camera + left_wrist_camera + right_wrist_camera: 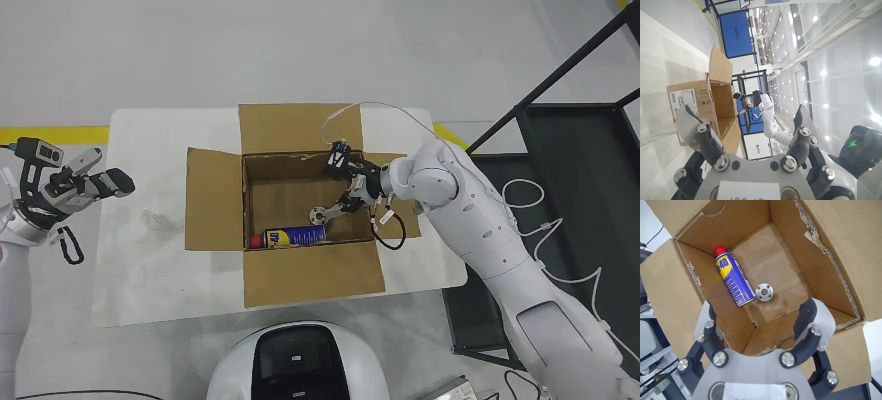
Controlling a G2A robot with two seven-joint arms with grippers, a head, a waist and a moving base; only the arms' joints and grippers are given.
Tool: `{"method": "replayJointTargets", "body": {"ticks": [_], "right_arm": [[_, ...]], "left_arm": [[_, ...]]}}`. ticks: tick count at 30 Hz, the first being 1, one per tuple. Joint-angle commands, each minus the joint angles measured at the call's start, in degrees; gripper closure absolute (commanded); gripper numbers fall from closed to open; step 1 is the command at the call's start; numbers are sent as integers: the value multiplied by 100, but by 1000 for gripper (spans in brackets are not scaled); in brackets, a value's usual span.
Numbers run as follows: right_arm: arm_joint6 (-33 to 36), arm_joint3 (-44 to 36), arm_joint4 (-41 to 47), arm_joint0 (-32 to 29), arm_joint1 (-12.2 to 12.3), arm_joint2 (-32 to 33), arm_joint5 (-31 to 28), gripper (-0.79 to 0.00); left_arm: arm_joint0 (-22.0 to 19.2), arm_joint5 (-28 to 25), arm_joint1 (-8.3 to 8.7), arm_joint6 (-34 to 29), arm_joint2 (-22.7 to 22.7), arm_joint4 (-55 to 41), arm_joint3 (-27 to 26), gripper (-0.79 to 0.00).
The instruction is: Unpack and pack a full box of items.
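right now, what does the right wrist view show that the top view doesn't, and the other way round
Right wrist view alone: the inner walls of the box close up, the four holes around the centre hole of the metal disc, and two small dark specks by a floor seam.
Top view alone: crumpled clear plastic left of the box, and the left gripper, open, by the table's left edge.
Both: the open box, the spray can lying on its floor, and the right gripper, open, above the box.
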Motion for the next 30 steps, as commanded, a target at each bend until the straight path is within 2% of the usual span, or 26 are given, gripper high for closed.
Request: {"method": "replayJointTargets", "body": {"ticks": [1, 5, 10, 15, 22, 26, 30], "right_arm": [[0, 0, 0, 0, 0, 0, 0, -785], [0, 0, 0, 0, 0, 0, 0, -785], [-229, 4, 400, -97, -74, -203, 627, -785], [-222, -4, 560, -70, -198, -477, 2057, -785], [136, 142, 471, 153, -345, -748, 4042, -785], [142, 307, 736, 241, -431, -820, 4511, -785], [142, 307, 736, 241, -431, -820, 4511, -785]], "left_arm": [[0, 0, 0, 0, 0, 0, 0, -785], [0, 0, 0, 0, 0, 0, 0, -785], [0, 0, 0, 0, 0, 0, 0, -785], [0, 0, 0, 0, 0, 0, 0, -785], [0, 0, 0, 0, 0, 0, 0, -785], [0, 0, 0, 0, 0, 0, 0, -785], [0, 0, 0, 0, 0, 0, 0, -785]]}}
